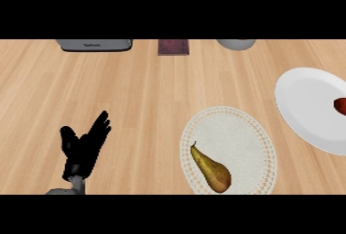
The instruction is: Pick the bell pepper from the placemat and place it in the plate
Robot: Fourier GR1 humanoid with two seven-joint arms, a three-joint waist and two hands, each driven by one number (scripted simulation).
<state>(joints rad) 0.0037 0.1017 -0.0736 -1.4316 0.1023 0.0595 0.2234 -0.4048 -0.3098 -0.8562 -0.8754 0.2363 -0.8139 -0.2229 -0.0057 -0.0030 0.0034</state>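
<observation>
Head view looks steeply down on a light wooden table (pixel 135 96). Left robot hand (pixel 84 145) shows near the table's front edge on the left side, palm open, fingers straight and spread, pointing up and away, holding nothing; a short stretch of grey forearm sits below it. Right robot hand does not show at all. A round white placemat (pixel 233 132) with a dotted rim lies toward the front edge, right of the middle, and a brown-yellow pear (pixel 211 170) rests on its lower left part, stem pointing toward the far edge. A white plate (pixel 307 103) lies at the table's right edge, cut off by the frame, close to the placemat but apart from it. On the plate, right at the frame's edge, sits a small red thing (pixel 340 105), mostly cut off, likely the bell pepper. Along the far edge stand a grey appliance (pixel 94 45), a dark red-brown block (pixel 174 46) and a grey rounded vessel (pixel 236 44), all partly cropped
</observation>
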